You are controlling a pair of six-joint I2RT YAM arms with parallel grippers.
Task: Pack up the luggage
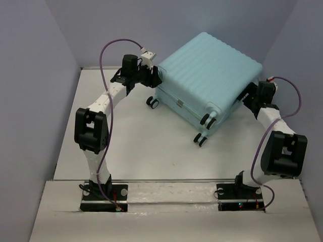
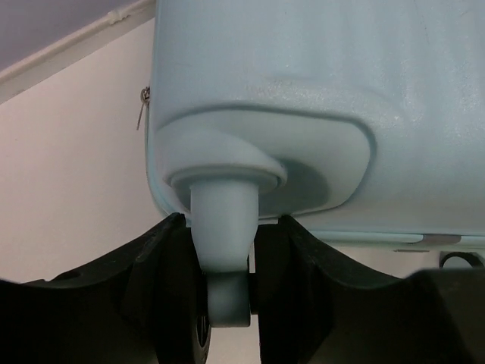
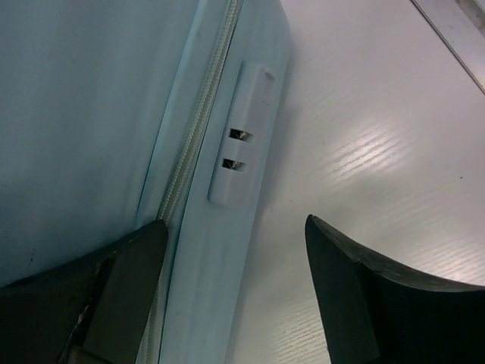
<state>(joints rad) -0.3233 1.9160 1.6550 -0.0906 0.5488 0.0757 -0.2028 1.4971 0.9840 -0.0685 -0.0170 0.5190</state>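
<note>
The luggage (image 1: 207, 75), a pale aqua ribbed suitcase, lies closed and flat at the back of the table, its wheels (image 1: 207, 120) toward me. My left gripper (image 1: 154, 75) is at its near-left corner. In the left wrist view the jaws (image 2: 223, 303) are closed on either side of a wheel's aqua caster stem (image 2: 220, 227) under the shell (image 2: 318, 91). My right gripper (image 1: 250, 96) is at the case's right side. In the right wrist view it (image 3: 235, 288) is open, one finger over the zipper (image 3: 197, 129) and the other over the table, straddling the lower shell's edge (image 3: 91, 114).
Walls close in the white table (image 1: 141, 146) on the left, back and right. A zipper lock with two slots (image 3: 242, 144) sits on the case's rim. A small metal zipper pull (image 2: 142, 106) hangs at the case's corner.
</note>
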